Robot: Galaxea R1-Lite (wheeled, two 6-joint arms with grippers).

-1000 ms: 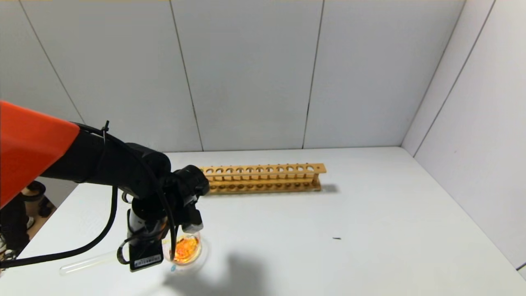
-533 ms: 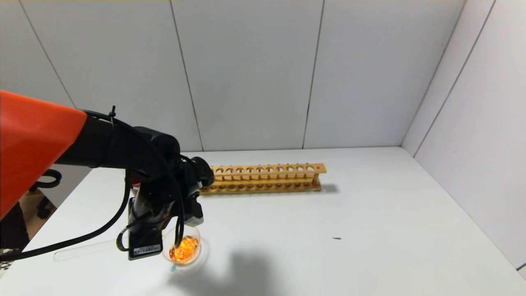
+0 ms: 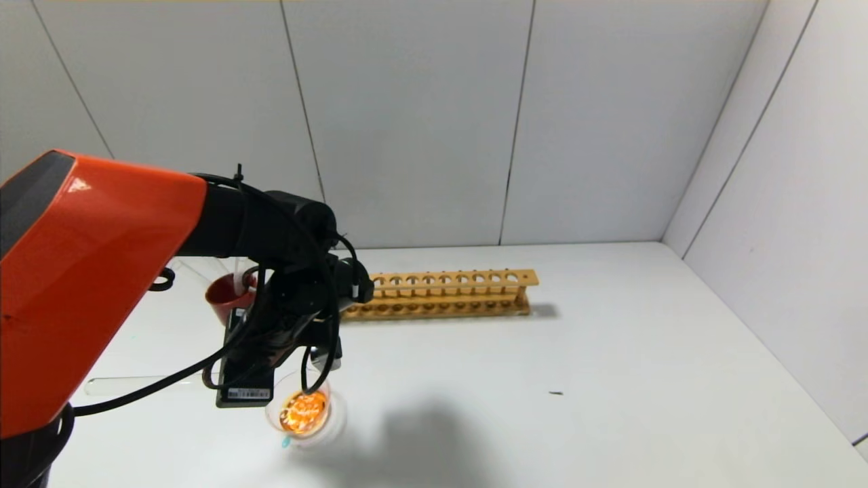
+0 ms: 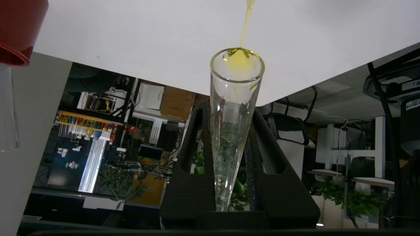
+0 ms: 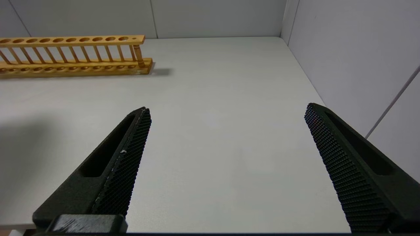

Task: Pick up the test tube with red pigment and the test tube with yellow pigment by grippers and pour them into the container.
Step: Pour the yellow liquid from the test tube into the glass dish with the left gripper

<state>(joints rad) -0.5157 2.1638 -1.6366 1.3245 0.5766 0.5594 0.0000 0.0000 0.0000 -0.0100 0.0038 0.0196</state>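
On the counter (image 3: pixel 610 352) the rack (image 3: pixel 437 294) stands at the back; the container (image 3: pixel 305 413) sits near the front, left of centre — the cup (image 3: pixel 224 298) behind it, the tube (image 3: pixel 135 385) in the left gripper to its left.

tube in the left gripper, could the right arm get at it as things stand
Probably not easily: the tube is held far on the robot's left, with the pouring left tool and dish between it and the right arm.

Yellow-pigment tube (image 4: pixel 235 108) inverted, streaming into container (image 3: pixel 306 415)
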